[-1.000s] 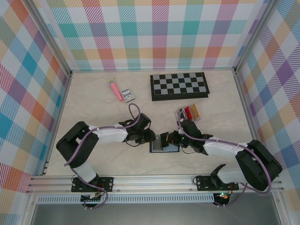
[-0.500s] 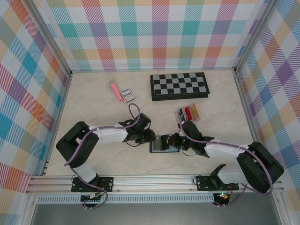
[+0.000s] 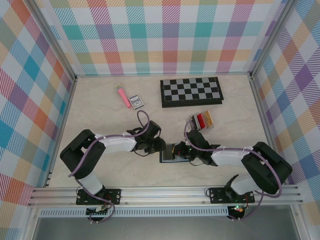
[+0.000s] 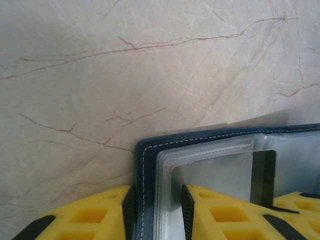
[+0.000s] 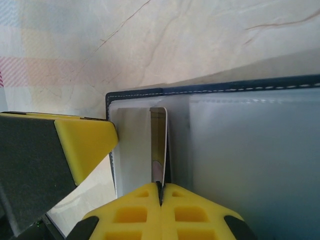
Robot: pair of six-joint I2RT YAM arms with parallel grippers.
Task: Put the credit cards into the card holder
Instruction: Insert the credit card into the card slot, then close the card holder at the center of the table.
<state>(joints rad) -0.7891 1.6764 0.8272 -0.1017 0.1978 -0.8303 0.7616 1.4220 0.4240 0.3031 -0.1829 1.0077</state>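
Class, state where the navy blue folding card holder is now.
Top view: the navy blue folding card holder lies open on the marbled table, front centre; the left gripper straddles its left edge, the right gripper holds a thin card over it.

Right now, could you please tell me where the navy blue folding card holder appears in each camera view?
Top external: the navy blue folding card holder lies low centre, between the two arms' tips.
Left wrist: card holder at bottom right, its stitched edge between the yellow left fingers.
Right wrist: card holder across centre and right, behind the yellow right fingers pinching a thin card.
Shared landmark: the cream marble-veined tabletop beneath it.
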